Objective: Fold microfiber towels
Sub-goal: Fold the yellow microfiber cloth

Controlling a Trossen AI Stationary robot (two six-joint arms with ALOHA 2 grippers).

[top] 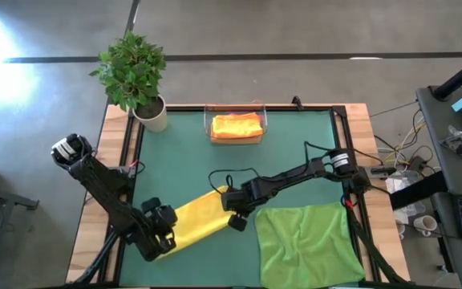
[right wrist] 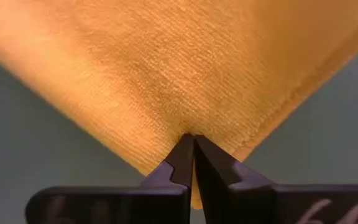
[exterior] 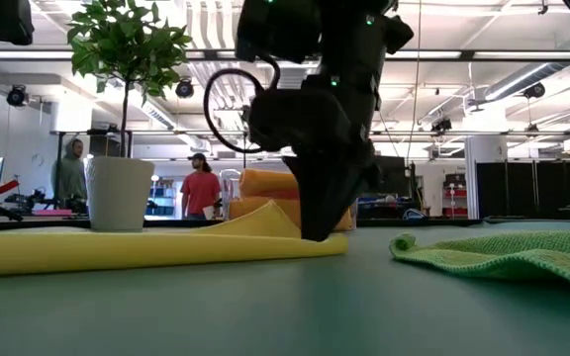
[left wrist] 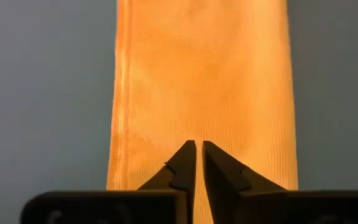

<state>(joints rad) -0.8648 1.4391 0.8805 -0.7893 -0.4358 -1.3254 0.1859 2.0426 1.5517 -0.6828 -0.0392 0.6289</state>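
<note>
1. Pinching the yellow towel (top: 195,218) at one end was the right gripper (top: 233,210), fingers pressed together on cloth; the left gripper was shut and empty above the towel.
2. Just beside it, the green towel (top: 307,245) lay flat at the mat's (top: 183,152) near edge.
3. Bare mat stayed free toward the tray (top: 236,138).

Hidden and cut-off parts

The right gripper (exterior: 315,232) hides the yellow towel's (exterior: 117,247) end; beyond it, the green towel (exterior: 503,255) runs off-frame.
</note>
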